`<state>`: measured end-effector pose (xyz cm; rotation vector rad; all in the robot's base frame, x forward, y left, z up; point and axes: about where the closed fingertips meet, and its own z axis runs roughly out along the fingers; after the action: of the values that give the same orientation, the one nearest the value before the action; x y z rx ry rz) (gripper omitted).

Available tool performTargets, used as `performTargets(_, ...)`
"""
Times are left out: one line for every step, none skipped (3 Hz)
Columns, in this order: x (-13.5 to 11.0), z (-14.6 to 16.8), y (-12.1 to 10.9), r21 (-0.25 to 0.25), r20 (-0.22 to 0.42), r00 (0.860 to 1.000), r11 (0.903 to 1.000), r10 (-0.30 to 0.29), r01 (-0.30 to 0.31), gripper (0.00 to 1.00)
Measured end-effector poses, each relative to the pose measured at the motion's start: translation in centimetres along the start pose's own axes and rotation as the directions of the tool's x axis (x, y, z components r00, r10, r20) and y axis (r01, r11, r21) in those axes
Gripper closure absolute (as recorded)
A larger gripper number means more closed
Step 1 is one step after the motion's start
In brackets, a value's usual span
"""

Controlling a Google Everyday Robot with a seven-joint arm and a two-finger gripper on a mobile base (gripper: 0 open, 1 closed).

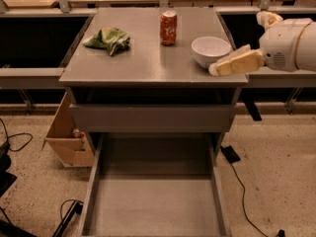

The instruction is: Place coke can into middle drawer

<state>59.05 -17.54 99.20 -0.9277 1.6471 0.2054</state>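
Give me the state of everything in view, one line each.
Coke can: upright on the cabinet top, unheld.
Middle drawer: pulled open, no can inside.
Bowl: upright near the right edge.
Green bag: crumpled, lying flat.
Gripper: beside the bowl, away from the can.

The desk (148, 63), upper centre, carries a green snack bag (108, 39) left, the coke can (168, 27) middle, a white bowl (210, 51) right; the gripper (215, 69) is just beside the bowl.
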Motion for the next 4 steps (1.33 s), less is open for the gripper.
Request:
performTargets(-0.5, 2.9, -3.9, 0.015, 0.084, 0.996, 0.9989, 0.042, -0.044, 0.0)
performTargets(-0.8, 8.5, -9.7, 0.009, 0.161, 0.98, 0.9927, 0.118, -0.121, 0.0)
performTargets(-1.6, 12.6, -12.9, -0.012, 0.198, 0.967, 0.9874, 0.157, -0.158, 0.0)
performTargets(-4.2, 16.8, -15.6, -0.013, 0.263, 0.949, 0.984, 0.175, -0.178, 0.0)
